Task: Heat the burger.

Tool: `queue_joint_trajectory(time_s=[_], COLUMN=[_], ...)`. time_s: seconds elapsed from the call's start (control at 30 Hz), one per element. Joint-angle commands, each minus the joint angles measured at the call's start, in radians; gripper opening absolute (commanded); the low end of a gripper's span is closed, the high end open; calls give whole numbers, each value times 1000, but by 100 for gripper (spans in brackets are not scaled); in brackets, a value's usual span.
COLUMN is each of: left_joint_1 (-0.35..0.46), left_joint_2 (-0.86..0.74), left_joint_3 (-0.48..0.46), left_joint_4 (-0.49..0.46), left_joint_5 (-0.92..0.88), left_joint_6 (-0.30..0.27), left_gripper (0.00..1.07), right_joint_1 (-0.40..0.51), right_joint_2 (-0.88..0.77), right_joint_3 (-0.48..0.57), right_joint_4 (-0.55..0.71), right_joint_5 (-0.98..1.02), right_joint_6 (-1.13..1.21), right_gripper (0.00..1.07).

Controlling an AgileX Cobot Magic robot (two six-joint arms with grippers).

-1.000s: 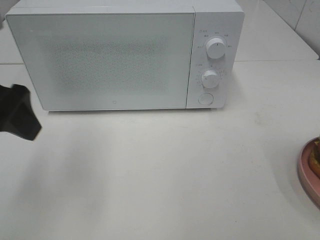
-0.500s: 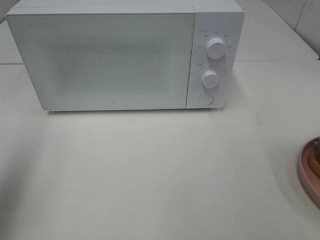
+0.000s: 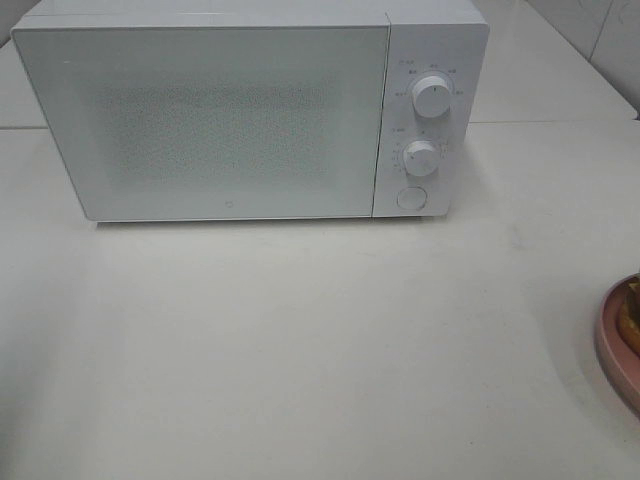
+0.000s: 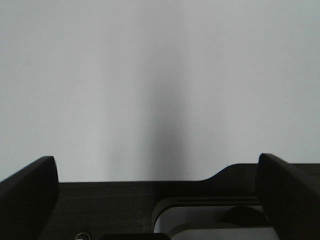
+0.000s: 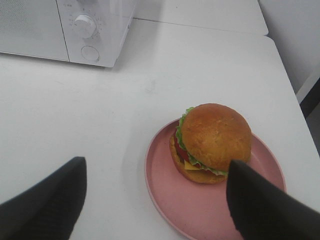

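The burger (image 5: 215, 140), with a golden-brown bun and green lettuce, sits on a pink plate (image 5: 170, 200) in the right wrist view. My right gripper (image 5: 157, 162) is open and empty above the table, its two dark fingers on either side of the plate, short of the burger. In the high view only a sliver of the burger (image 3: 631, 315) and the plate (image 3: 615, 350) shows at the right edge. My left gripper (image 4: 155, 159) is open and empty over a bare white surface. Neither gripper shows in the high view.
A white microwave (image 3: 220, 110) stands at the back with its door shut, two knobs (image 3: 432, 97) and a round button (image 3: 411, 198) on its right panel. It also shows in the right wrist view (image 5: 65, 25). The white table (image 3: 300, 350) carries them.
The dark part of my left arm at the left edge of the high view one second ago has moved out of that view. The microwave and plate have not moved.
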Motion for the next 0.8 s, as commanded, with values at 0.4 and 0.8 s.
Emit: queue_joint_trajectory(time_s=[0.4,0.8], left_joint_1=[4,4], left_joint_2=[-290,-502], left_joint_3=[221,218], left_joint_4=[9,6], left_joint_5=[-149,-149], left_joint_6=[-10,-9], left_gripper=[100,100], right_joint_1=[-6,-6], right_joint_2=[-26,-26], right_joint_3=[-1,-1], right_joint_4=[-2,-2], right_joint_5=[-14,-14], right_joint_6=[-9,-10], right_gripper=[75,75])
